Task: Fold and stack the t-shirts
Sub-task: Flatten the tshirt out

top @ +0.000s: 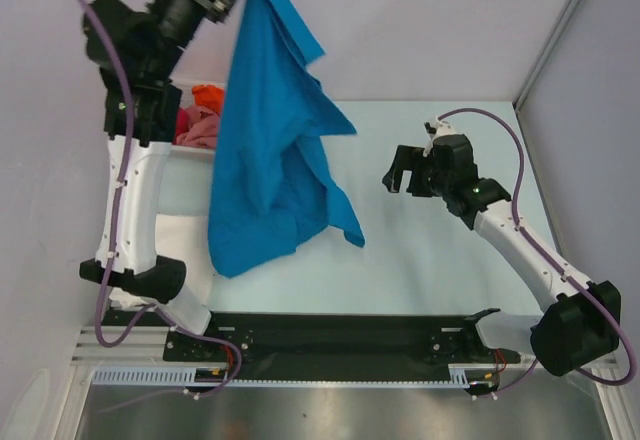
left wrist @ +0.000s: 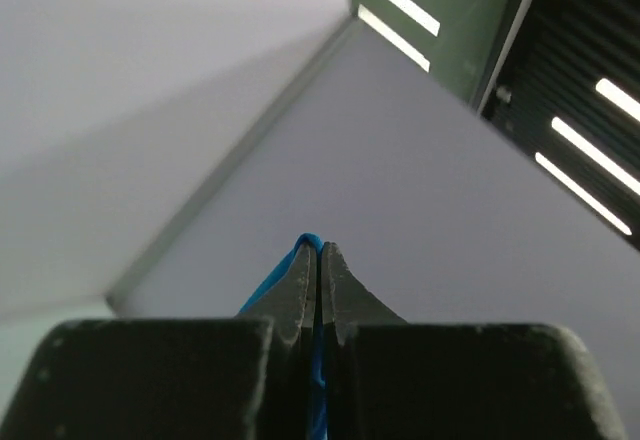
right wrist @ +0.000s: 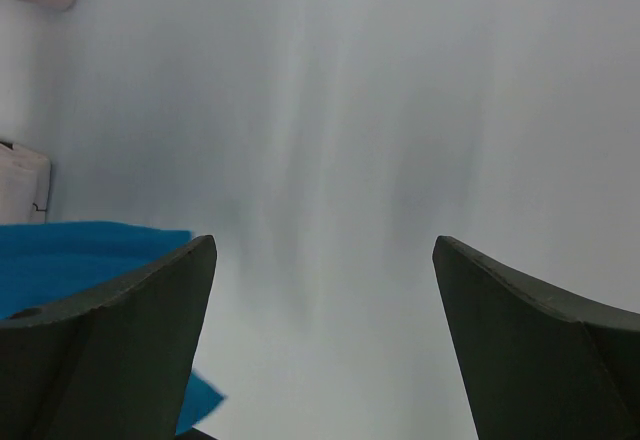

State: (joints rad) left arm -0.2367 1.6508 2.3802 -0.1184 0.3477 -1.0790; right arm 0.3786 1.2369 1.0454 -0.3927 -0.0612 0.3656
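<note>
Between left gripper [left wrist: 319,255] jaws, blue t-shirt [top: 270,160] pinched

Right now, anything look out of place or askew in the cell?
Only the blue t-shirt: it hangs bunched and twisted from the shut left gripper, pinched by a thin edge high above the table, not laid flat. The right gripper is open and empty, apart from the shirt. Nothing spilled or damaged.

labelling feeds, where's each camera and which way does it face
top external: above and behind, looking down at the table; left arm, right arm, hanging blue t-shirt.
left wrist: raised, facing up at wall; shut left end effector pinching blue t-shirt.
right wrist: low, facing across the table; open right end effector.
shared: blue t-shirt, all three.
</note>
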